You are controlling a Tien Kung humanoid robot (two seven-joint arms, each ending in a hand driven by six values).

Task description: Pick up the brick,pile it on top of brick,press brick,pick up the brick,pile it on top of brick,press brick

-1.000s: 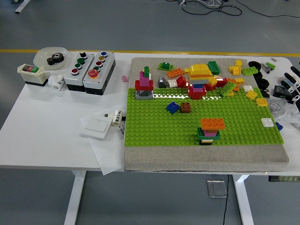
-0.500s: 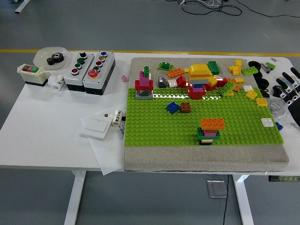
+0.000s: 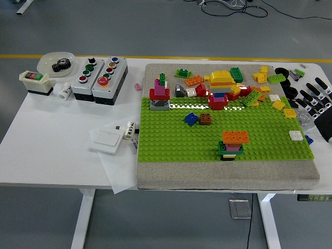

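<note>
The tabletop (image 3: 62,150) is showing plain white, carrying a grey mat (image 3: 228,174) under a bright green studded baseplate (image 3: 171,135). The near stack (image 3: 232,145) is showing an orange brick on top, then pink, green and black layers. The far stack (image 3: 220,89) is wearing yellow over orange, blue and red. Another stack (image 3: 160,94) is showing green and pink over red on grey. A blue brick (image 3: 191,119) and a brown brick (image 3: 206,119) are sitting beside each other. The right hand (image 3: 319,106) is appearing black with pale joints. The 2 button boxes (image 3: 98,78) are looking grey with red, green and black buttons.
</note>
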